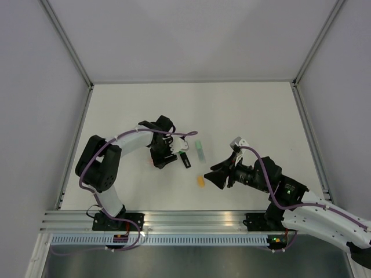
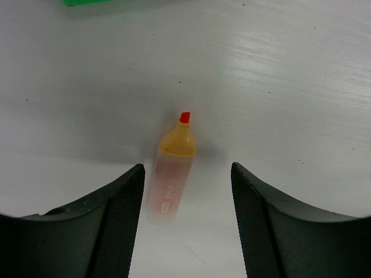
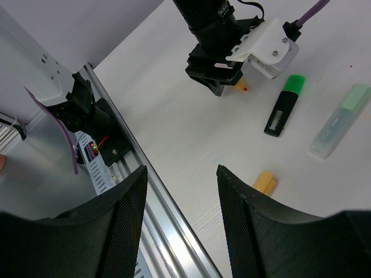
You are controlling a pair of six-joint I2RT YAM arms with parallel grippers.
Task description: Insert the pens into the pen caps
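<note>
Pink-orange plastic, smooth and stiff: the pink pen (image 2: pixel 171 179) looks light and likely to roll or slip out of a pinch on its tapered orange neck. The straight barrel at mid-length seems the place to take it, leaving the bare red tip free for a cap. It lies flat on the table (image 1: pixel 133 110) between the spread fingers of the left gripper (image 2: pixel 186 171), which straddles it without touching.

By count there are two pens, one loose cap and one pale green stick.
- The black pen (image 3: pixel 282 113) lies just right of the pink pen. I cannot tell whether its green end is a cap.
- The green stick (image 3: pixel 339 121) lies further right.
- The orange cap (image 3: pixel 264 182) lies right of the pink pen, nearer the arm bases.
- The right gripper (image 3: pixel 181 169), parted and empty, hangs beyond that cap.
</note>
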